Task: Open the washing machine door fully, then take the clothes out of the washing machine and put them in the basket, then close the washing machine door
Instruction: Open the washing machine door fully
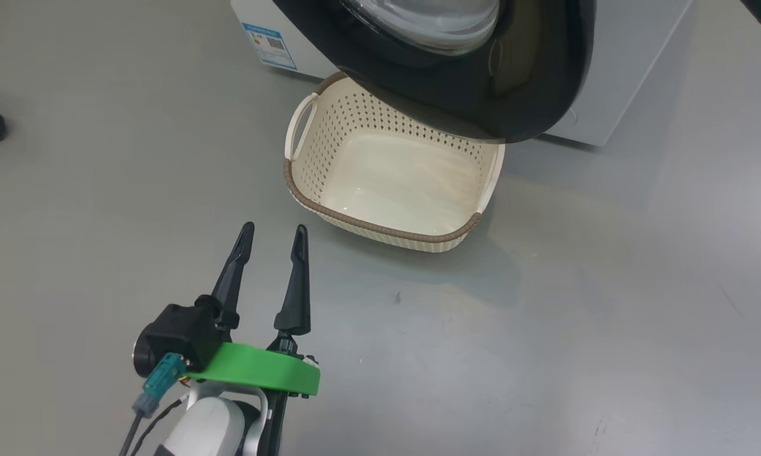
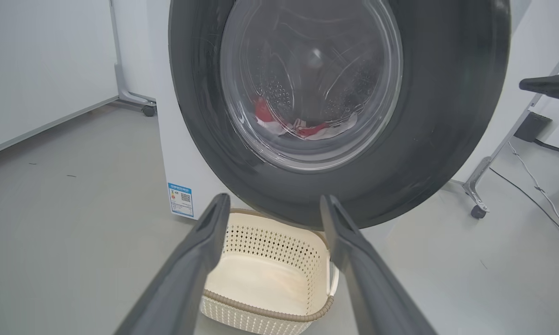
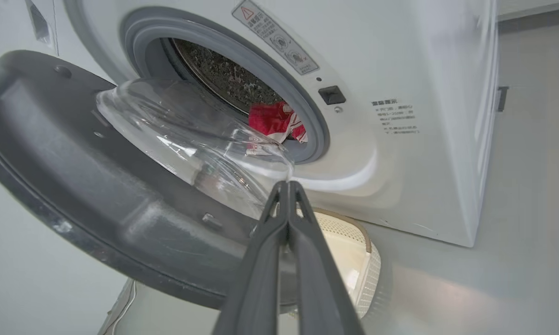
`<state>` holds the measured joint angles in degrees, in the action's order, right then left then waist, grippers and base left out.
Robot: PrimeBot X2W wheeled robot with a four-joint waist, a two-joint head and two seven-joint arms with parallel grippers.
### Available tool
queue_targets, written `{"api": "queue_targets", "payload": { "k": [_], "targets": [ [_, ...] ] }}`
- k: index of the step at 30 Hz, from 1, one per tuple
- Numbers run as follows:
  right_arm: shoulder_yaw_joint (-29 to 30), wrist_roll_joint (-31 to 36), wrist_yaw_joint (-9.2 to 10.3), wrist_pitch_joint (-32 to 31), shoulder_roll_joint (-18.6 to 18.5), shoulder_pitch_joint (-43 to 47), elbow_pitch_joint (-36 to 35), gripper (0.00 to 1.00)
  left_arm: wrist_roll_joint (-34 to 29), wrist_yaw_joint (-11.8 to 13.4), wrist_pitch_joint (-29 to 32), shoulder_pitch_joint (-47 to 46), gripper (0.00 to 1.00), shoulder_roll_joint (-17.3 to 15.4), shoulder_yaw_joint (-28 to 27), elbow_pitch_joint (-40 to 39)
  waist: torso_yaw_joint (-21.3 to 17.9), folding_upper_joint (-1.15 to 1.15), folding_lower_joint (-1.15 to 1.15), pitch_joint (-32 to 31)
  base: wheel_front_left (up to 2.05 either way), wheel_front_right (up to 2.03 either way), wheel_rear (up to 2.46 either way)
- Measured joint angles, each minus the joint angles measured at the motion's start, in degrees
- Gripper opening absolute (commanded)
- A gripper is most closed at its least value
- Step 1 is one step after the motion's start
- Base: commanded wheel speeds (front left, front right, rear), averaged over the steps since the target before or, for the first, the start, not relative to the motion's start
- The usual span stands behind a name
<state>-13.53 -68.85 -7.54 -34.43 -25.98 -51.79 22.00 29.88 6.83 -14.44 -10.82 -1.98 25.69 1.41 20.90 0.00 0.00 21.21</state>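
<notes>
**Operator:** Where do my tools stand?

**Spotter:** Your left tool [image 1: 274, 227] hangs above the floor [image 1: 608, 329], fingers spread and holding nothing, just short of the basket [image 1: 367, 225]. Your right tool [image 3: 286, 184] is pressed together, its tip at the inner side of the washing machine door [image 3: 74, 153]. I cannot tell if it touches.

**Operator:** How far along am I?

**Spotter:** Early, I'd judge. The door is partly open and overhangs the basket, which is empty. The clothes [image 3: 274, 121] lie in the drum [image 3: 223, 74] of the washing machine [image 3: 423, 153]. Opening fully, unloading and closing remain.
</notes>
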Motion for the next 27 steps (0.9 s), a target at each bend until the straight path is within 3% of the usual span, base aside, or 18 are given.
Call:
{"api": "queue_targets", "payload": {
  "k": [15,26,27],
  "targets": [
    [-7.4,20.1,0.11,25.2,-2.5,12.6,-9.1,0.0,-2.5,0.0,0.0,1.5,1.0,0.0,-5.2,1.8,-7.3,0.0,0.0,-5.5,0.0,0.0,0.0],
    [-7.5,24.7,0.11,39.6,-2.3,24.3,-9.6,0.0,-3.4,0.0,0.0,1.8,1.0,-0.1,-7.4,2.3,-12.9,0.0,0.0,-8.2,0.0,0.0,0.0],
    [-7.1,25.1,0.11,41.0,-2.2,25.4,-9.6,0.15,-3.4,0.0,0.0,1.8,1.0,-0.1,-7.4,2.4,-13.2,0.0,0.0,-8.5,0.0,0.0,0.0]
  ]
}}
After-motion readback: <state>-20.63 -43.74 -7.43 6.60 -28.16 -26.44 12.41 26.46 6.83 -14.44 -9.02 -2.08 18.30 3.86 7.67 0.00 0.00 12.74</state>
